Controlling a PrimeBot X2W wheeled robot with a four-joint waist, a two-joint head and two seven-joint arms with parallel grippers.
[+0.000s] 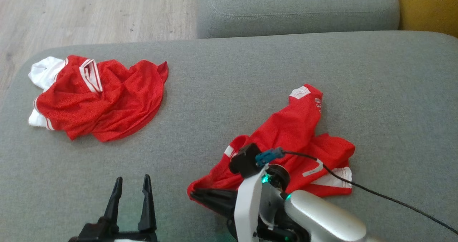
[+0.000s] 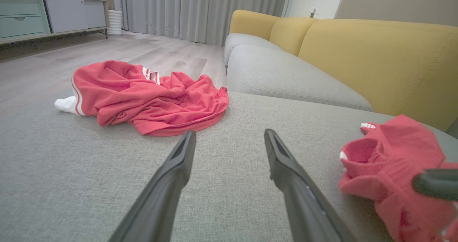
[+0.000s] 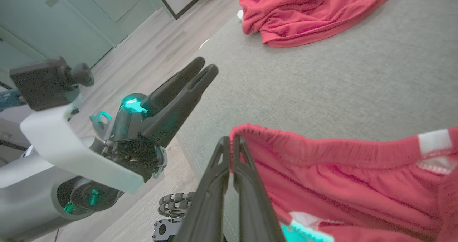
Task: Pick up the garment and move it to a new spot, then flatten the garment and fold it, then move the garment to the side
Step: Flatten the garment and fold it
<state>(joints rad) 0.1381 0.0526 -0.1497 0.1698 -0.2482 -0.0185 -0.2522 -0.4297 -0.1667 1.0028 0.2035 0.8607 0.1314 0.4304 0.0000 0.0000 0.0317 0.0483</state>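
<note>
The garment [image 1: 293, 134], red shorts with white trim, lies crumpled on the right of the grey cushion [image 1: 229, 73]. My right gripper [image 1: 193, 194] is shut on the near-left corner of its elastic waistband, low over the cushion. In the right wrist view the closed fingers [image 3: 229, 141] pinch the gathered hem of the garment [image 3: 340, 184]. My left gripper [image 1: 132, 179] stands open and holds nothing, left of the shorts near the front edge. The left wrist view shows its spread fingers [image 2: 229, 132] over bare cushion, with the garment [image 2: 393, 156] at the right.
A second red garment, a jersey with white trim [image 1: 103, 98], lies bunched at the cushion's far left. A grey sofa seat [image 1: 297, 5] with yellow backrest [image 2: 375, 56] stands behind. Wood floor [image 1: 89, 13] lies beyond the left edge. A black cable [image 1: 375, 195] trails over the cushion.
</note>
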